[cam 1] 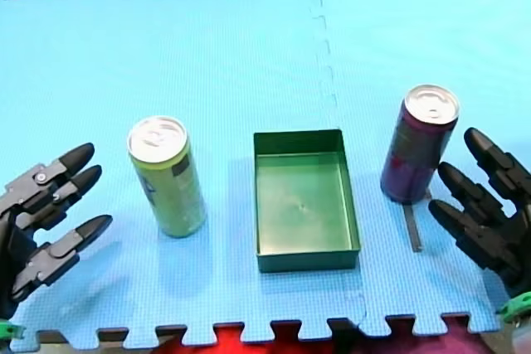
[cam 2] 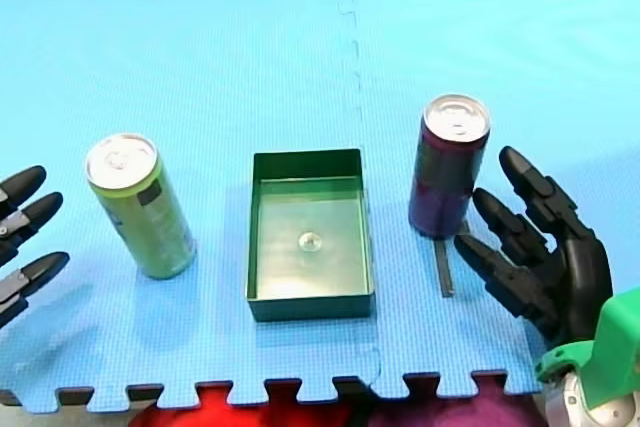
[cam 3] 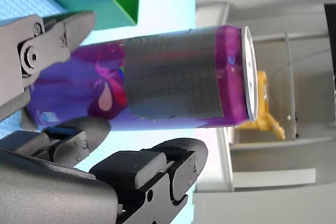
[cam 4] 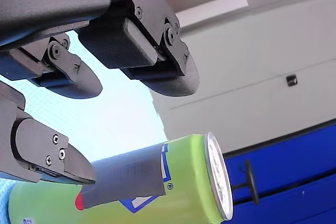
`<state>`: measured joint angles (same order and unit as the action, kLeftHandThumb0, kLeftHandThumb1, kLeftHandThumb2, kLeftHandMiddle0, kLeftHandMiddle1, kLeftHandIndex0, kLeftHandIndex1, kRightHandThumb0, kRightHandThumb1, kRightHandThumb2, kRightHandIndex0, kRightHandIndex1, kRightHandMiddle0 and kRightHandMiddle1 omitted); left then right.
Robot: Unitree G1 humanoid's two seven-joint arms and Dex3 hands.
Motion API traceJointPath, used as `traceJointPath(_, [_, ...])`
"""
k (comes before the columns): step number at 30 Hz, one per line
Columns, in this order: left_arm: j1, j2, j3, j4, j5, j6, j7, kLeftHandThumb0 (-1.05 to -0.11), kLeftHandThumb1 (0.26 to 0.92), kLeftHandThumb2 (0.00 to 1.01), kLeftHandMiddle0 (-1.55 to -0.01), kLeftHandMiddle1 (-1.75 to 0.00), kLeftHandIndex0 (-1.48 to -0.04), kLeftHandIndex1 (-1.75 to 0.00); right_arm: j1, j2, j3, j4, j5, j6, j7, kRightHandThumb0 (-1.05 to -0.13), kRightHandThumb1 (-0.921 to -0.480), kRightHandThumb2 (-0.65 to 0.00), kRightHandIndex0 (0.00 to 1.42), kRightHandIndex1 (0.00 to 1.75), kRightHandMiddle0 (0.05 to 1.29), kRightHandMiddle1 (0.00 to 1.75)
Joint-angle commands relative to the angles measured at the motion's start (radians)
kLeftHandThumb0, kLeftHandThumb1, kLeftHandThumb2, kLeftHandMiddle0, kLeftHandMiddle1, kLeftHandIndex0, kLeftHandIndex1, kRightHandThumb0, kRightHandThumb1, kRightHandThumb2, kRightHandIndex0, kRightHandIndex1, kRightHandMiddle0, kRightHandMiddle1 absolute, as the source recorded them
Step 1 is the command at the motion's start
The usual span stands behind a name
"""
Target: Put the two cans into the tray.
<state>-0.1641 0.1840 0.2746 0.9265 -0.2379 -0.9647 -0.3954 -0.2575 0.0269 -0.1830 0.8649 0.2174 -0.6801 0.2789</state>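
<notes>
A green can point(cam 1: 168, 178) with a grey label stands upright on the blue mat, left of a dark green rectangular tray point(cam 1: 299, 140). Nothing lies in the tray. A purple can point(cam 1: 417, 148) stands upright to the right of the tray. My left hand point(cam 1: 93, 192) is at the mat's left edge, a short way from the green can and not touching it. Just right of the purple can is my right hand point(cam 1: 452, 173), close to it and holding nothing. The first wrist view has the purple can point(cam 3: 173, 85) between black fingers point(cam 3: 58, 30). The second wrist view has the green can point(cam 4: 157, 192).
The blue foam mat point(cam 1: 207, 55) has jigsaw edges and a seam running back from the tray. A thin grey strip point(cam 1: 412, 225) lies on the mat at the purple can's base. The mat's front edge point(cam 1: 274, 333) is a little nearer to me than both hands.
</notes>
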Motion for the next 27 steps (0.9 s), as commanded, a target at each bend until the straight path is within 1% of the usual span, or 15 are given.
traceJointPath(1, [-0.005, 0.005, 0.003, 0.004, 0.0, -0.004, 0.001, -1.048, 0.822, 0.0, -0.7, -0.01, -0.71, 0.0, -0.008, -0.011, -0.003, 0.012, -0.011, -0.014, -0.006, -0.882, -0.633, 0.0, 0.73, 0.04, 0.6, 0.02])
traceJointPath(4, [-0.008, 0.004, 0.002, 0.008, 0.001, -0.004, 0.002, -1.048, 0.821, 0.0, -0.7, 0.0, -0.71, 0.0, -0.014, -0.018, 0.0, 0.022, -0.028, -0.022, -0.011, -0.86, -0.626, 0.0, 0.74, 0.03, 0.6, 0.01])
traceJointPath(6, [-0.009, 0.003, 0.002, 0.01, 0.002, -0.006, 0.003, -1.048, 0.82, 0.0, -0.7, 0.0, -0.71, 0.0, -0.019, -0.024, 0.003, 0.03, -0.045, -0.03, -0.021, -0.851, -0.624, 0.0, 0.73, 0.03, 0.6, 0.01])
traceJointPath(8, [-0.01, 0.003, 0.003, 0.012, 0.001, -0.007, 0.003, -1.048, 0.819, 0.0, -0.7, 0.0, -0.71, 0.0, -0.023, -0.034, 0.011, 0.042, -0.078, -0.05, -0.047, -0.844, -0.62, -0.002, 0.73, 0.02, 0.6, 0.01])
traceJointPath(10, [-0.009, 0.002, 0.003, 0.012, -0.001, -0.007, 0.002, -1.048, 0.819, 0.0, -0.7, 0.0, -0.71, 0.0, -0.025, -0.045, 0.023, 0.052, -0.122, -0.071, -0.084, -0.848, -0.622, -0.003, 0.72, 0.01, 0.59, 0.0])
traceJointPath(12, [-0.009, 0.001, 0.004, 0.013, -0.004, -0.005, -0.001, -1.048, 0.818, 0.0, -0.7, 0.0, -0.71, 0.0, -0.025, -0.053, 0.034, 0.057, -0.156, -0.08, -0.117, -0.858, -0.624, -0.003, 0.71, 0.01, 0.59, 0.0])
traceJointPath(13, [-0.009, 0.0, 0.004, 0.013, -0.005, -0.004, -0.002, -1.048, 0.817, 0.0, -0.7, 0.0, -0.71, 0.0, -0.025, -0.058, 0.04, 0.056, -0.172, -0.079, -0.133, -0.863, -0.626, -0.004, 0.7, 0.0, 0.58, 0.0])
traceJointPath(14, [-0.01, 0.0, 0.005, 0.014, -0.007, -0.004, -0.003, -1.048, 0.817, 0.0, -0.7, 0.0, -0.71, 0.0, -0.023, -0.062, 0.046, 0.052, -0.189, -0.076, -0.15, -0.874, -0.631, -0.005, 0.7, 0.0, 0.58, 0.0])
traceJointPath(16, [-0.01, -0.001, 0.006, 0.015, -0.01, -0.002, -0.006, -1.048, 0.816, 0.0, -0.7, 0.0, -0.71, 0.0, -0.018, -0.069, 0.057, 0.039, -0.217, -0.067, -0.179, -0.896, -0.638, -0.006, 0.69, 0.0, 0.57, 0.0])
traceJointPath(17, [-0.01, -0.002, 0.006, 0.014, -0.011, -0.002, -0.008, -1.048, 0.816, 0.0, -0.7, 0.0, -0.71, 0.0, -0.014, -0.073, 0.064, 0.03, -0.233, -0.058, -0.197, -0.927, -0.654, -0.011, 0.68, 0.0, 0.57, 0.0])
traceJointPath(18, [-0.01, -0.003, 0.006, 0.012, -0.013, -0.001, -0.009, -1.048, 0.815, 0.0, -0.7, -0.01, -0.71, 0.0, -0.011, -0.076, 0.071, 0.02, -0.248, -0.049, -0.213, -0.973, -0.681, -0.017, 0.67, 0.0, 0.56, 0.0])
traceJointPath(21, [-0.008, -0.005, 0.006, 0.006, -0.014, 0.001, -0.011, -1.048, 0.815, 0.0, -0.7, -0.01, -0.71, 0.0, -0.003, -0.089, 0.091, -0.005, -0.295, -0.018, -0.26, -1.017, -0.707, -0.018, 0.65, 0.0, 0.55, 0.0])
traceJointPath(24, [-0.007, -0.005, 0.007, 0.003, -0.015, 0.004, -0.013, -1.048, 0.815, 0.0, -0.7, -0.01, -0.71, 0.0, 0.001, -0.099, 0.107, -0.019, -0.323, -0.001, -0.292, -1.039, -0.721, -0.016, 0.63, 0.0, 0.53, 0.0])
traceJointPath(27, [-0.006, -0.005, 0.007, 0.001, -0.015, 0.008, -0.015, -1.048, 0.815, 0.0, -0.7, -0.01, -0.71, 0.0, -0.002, -0.105, 0.117, -0.024, -0.335, 0.008, -0.314, -1.047, -0.731, -0.015, 0.61, 0.0, 0.52, 0.0])
